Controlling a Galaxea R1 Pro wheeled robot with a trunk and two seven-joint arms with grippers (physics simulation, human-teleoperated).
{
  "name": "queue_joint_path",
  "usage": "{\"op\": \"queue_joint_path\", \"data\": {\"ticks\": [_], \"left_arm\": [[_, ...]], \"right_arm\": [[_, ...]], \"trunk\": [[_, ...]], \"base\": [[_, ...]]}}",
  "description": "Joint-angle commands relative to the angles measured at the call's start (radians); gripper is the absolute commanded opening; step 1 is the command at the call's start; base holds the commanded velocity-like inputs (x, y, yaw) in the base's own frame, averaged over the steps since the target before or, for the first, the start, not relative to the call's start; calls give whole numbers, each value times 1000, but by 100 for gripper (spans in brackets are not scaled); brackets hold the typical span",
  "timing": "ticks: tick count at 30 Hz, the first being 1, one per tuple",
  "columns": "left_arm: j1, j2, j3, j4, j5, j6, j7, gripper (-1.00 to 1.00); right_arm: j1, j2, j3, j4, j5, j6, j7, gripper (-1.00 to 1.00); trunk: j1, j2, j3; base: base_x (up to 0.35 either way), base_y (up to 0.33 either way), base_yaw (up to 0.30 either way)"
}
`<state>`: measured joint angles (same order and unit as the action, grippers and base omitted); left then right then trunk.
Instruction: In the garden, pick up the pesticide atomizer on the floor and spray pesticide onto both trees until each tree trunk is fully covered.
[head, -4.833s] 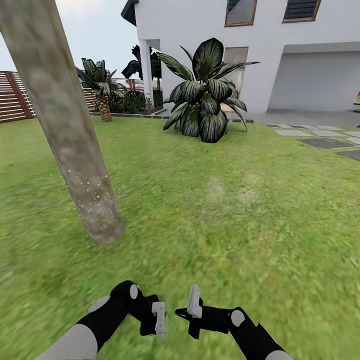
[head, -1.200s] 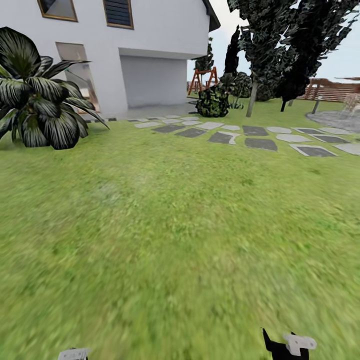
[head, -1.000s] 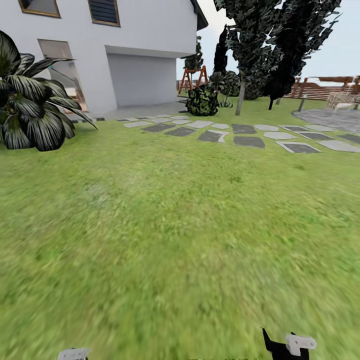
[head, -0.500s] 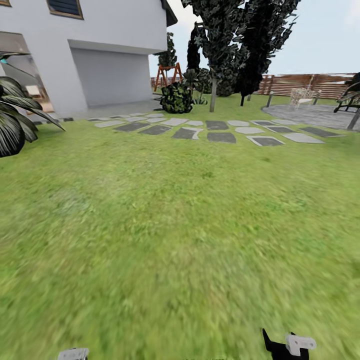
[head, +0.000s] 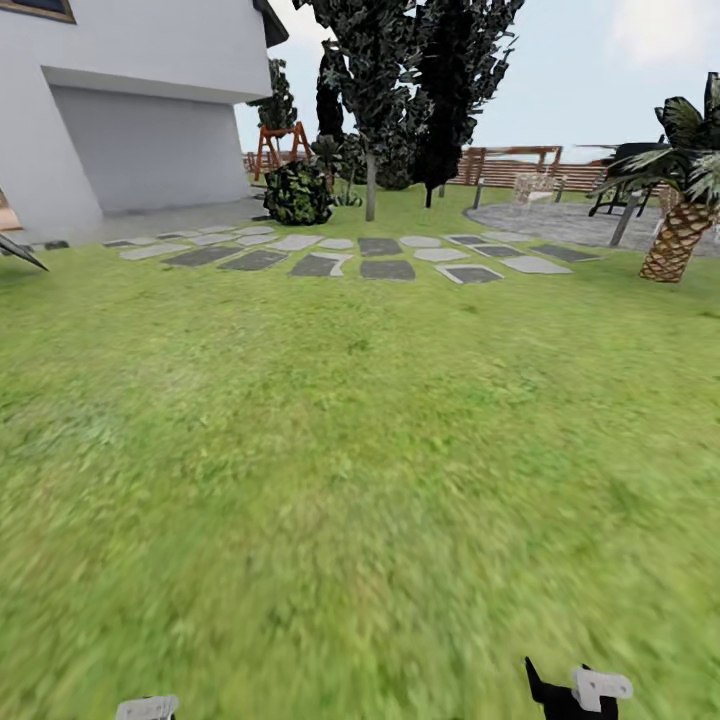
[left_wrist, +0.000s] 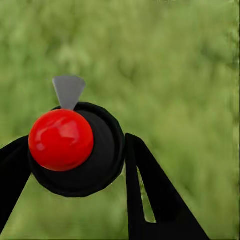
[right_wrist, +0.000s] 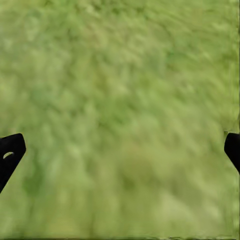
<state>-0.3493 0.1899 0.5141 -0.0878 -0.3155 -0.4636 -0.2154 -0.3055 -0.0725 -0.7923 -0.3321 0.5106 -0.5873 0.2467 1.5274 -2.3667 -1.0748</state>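
Currently the robot looks to be in transit across the lawn (head: 360, 480), atomizer in hand; no thick grey-brown trunk shows close by in the head view, so the step in hand is judged to be travel toward a tree, not spraying. Left gripper (left_wrist: 75, 165): jaws closed down on the pesticide atomizer (left_wrist: 75, 147), dark round body with a red spot facing the camera and a grey nozzle tab sticking out, one black finger (left_wrist: 150, 195) on each side touching it. In the head view only a pale tip of the left gripper (head: 147, 708) pokes up at the lower edge. Right gripper (right_wrist: 120, 150): jaws spread wide, fingertips (right_wrist: 10, 150) at opposite edges of the right wrist view, nothing between them, just grass below; its pale tip (head: 595, 688) shows low in the head view. Ahead lie stepping stones (head: 385, 268), a white house (head: 130, 100), dark thin-stemmed trees (head: 400, 80), a wooden slat fence (head: 520, 170) and a scaly palm (head: 680, 235) at far right. Next move probably calls for turning until a thick smooth trunk comes into view, driving near, then aiming the nozzle at the bark.
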Motion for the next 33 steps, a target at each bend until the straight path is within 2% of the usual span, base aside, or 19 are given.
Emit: {"op": "queue_joint_path", "data": {"ticks": [1,33], "left_arm": [[0,0,9,0,-5,-3,-6,-100],[0,0,9,0,-5,-3,-6,-100]], "right_arm": [[-1,0,-9,2,3,-3,8,100],[-1,0,-8,2,3,-3,8,100]], "trunk": [[0,0,-1],[0,0,-14]], "base": [[0,-273,-283],[0,-273,-283]]}}
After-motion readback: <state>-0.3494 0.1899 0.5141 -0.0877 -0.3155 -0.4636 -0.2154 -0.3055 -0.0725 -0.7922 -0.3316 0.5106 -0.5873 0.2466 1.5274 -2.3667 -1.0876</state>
